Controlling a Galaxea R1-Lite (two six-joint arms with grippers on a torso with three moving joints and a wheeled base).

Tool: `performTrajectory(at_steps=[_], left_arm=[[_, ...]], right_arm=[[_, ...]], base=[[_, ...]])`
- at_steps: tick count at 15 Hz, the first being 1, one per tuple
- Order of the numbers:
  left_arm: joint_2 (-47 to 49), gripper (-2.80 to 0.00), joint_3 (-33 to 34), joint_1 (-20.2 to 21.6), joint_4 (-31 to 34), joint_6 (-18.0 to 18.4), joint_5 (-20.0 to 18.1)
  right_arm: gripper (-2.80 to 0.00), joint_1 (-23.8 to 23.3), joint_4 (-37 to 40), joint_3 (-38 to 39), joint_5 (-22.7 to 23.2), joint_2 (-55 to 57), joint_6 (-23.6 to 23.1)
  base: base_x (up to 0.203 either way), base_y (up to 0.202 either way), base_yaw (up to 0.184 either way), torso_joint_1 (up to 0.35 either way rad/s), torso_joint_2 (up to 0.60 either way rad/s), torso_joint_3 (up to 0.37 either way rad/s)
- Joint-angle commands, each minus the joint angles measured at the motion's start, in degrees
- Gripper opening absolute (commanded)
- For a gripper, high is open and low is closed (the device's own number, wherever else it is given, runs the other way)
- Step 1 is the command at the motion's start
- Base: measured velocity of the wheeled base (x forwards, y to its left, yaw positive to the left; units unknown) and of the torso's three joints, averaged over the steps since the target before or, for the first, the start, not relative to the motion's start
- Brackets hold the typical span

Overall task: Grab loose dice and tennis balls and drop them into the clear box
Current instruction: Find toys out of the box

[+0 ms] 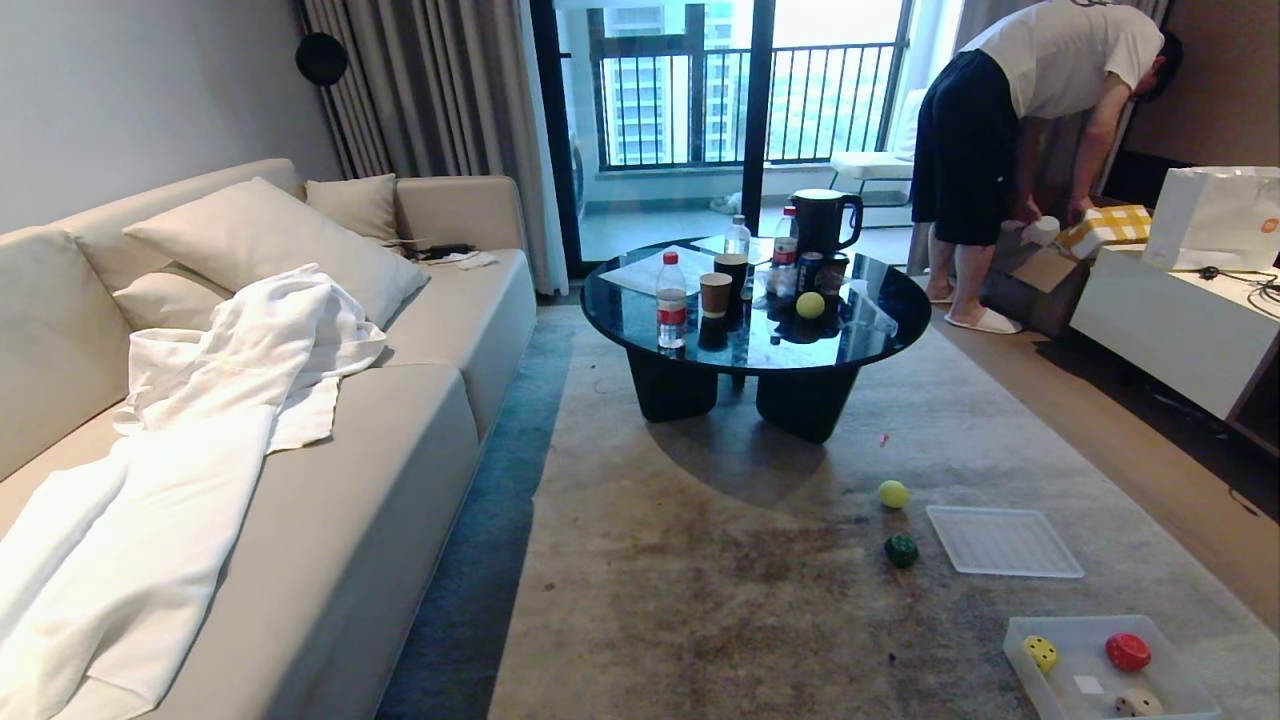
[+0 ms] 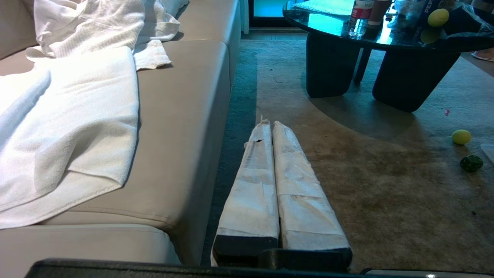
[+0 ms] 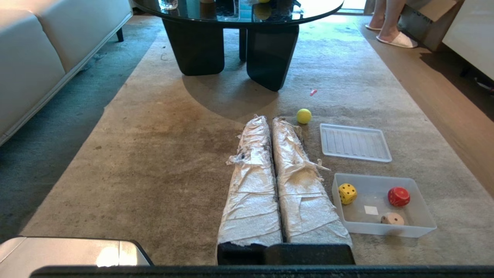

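- Head view: neither arm shows. The clear box [image 1: 1190, 665] sits on the rug at the near right and holds a yellow die [image 1: 1040, 653], a red die [image 1: 1128, 651] and a beige die [image 1: 1138, 703]. Loose on the rug beyond it lie the dark green die [image 1: 901, 550] and, just past that, a tennis ball [image 1: 893, 494], both left of the flat ribbed lid [image 1: 1003, 541]. A second tennis ball [image 1: 810, 305] rests on the round black table [image 1: 640, 310]. A person bends over well off at the far right.
- Left wrist view: the left gripper [image 2: 269, 123] has its wrapped fingers pressed together, empty, alongside the sofa [image 2: 181, 127]; the green die and floor ball lie well off toward the robot's right.
- Right wrist view: the right gripper [image 3: 269, 119] is likewise closed and empty, with the box just beside it and the floor ball near its tips. The green die is not visible here, probably hidden behind the fingers, so the right arm looks nearer for the coming pick.
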Motion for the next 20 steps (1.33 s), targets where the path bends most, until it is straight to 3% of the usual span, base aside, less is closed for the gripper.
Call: performTrajectory(at_steps=[1, 10, 20], left_arm=[[-0.02, -2.80, 0.00, 0.02, 0.00, 0.13, 0.00], [0.04, -2.80, 0.00, 0.02, 0.00, -0.02, 0.00], [0.06, -2.80, 0.00, 0.02, 0.00, -0.14, 0.00]], right_arm=[[-2.80, 0.00, 0.02, -0.01, 0.02, 0.00, -0.04], [-2.80, 0.00, 0.02, 0.05, 0.02, 0.00, -0.04], [-2.80, 0.00, 0.02, 0.00, 0.02, 0.00, -0.04]], base=[[0.000, 0.000, 0.000, 0.000, 0.00, 0.000], [0.000, 0.000, 0.000, 0.000, 0.00, 0.000], [0.177, 0.000, -0.001, 0.003, 0.00, 0.005]])
